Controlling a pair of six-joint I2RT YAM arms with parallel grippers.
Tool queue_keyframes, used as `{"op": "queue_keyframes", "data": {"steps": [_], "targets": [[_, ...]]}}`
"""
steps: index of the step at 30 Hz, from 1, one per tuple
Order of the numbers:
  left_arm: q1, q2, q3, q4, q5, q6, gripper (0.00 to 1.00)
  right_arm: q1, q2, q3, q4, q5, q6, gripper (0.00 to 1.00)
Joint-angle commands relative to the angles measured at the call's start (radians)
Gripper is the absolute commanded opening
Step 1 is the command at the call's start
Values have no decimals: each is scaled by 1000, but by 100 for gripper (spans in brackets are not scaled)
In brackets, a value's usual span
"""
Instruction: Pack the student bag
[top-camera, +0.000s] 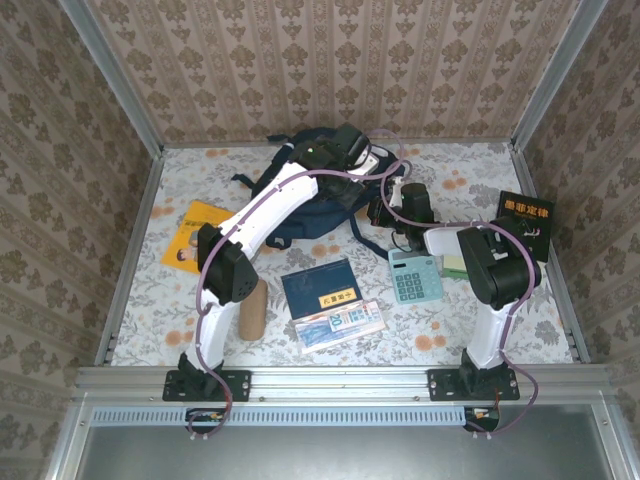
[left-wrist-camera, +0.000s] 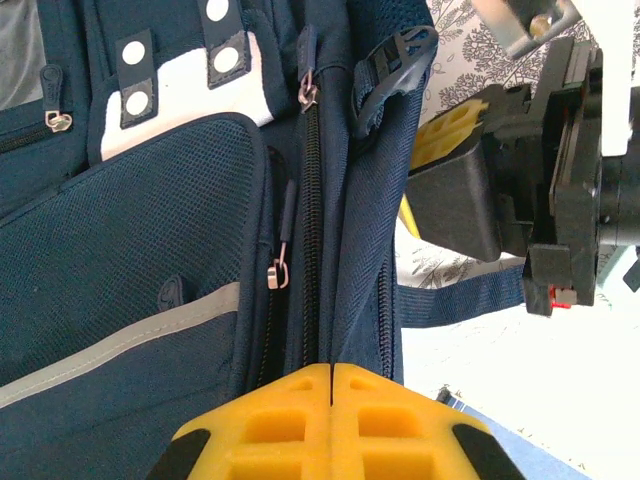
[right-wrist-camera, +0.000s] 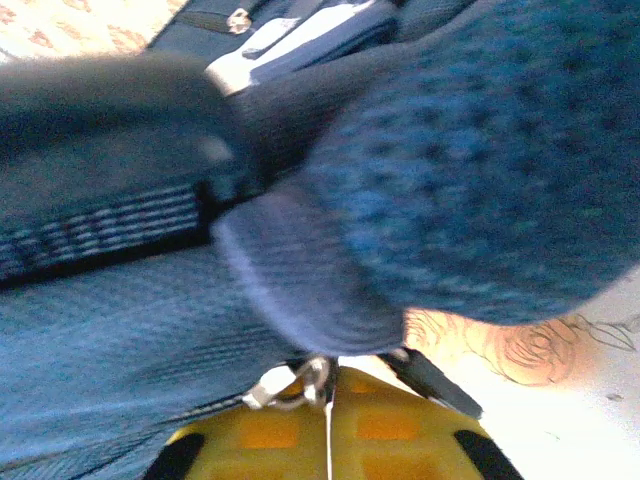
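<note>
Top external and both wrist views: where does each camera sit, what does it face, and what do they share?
Top external: above and behind the bases, looking down on the table; both arms show, reaching to the student bag.
Left wrist: on the left arm, facing the bag's zippers; shut left gripper at bottom.
Right wrist: on the right arm, close against blurred navy fabric; shut right gripper at bottom.
Shared: all show the bag; left wrist also catches the right gripper.

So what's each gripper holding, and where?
Left gripper pinches the student bag at its zipper seam. Right gripper appears to pinch a metal zipper pull on the bag.
</note>
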Motion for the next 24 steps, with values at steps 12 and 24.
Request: {"op": "queue_keyframes", "data": {"steps": [12, 24], "targets": [[15, 12, 49, 31, -5, -35, 0, 34, -259, -89, -48, -54, -30, 0], [23, 8, 63, 28, 6, -47, 0, 38, -353, -140, -148, -28, -73, 16]]}}
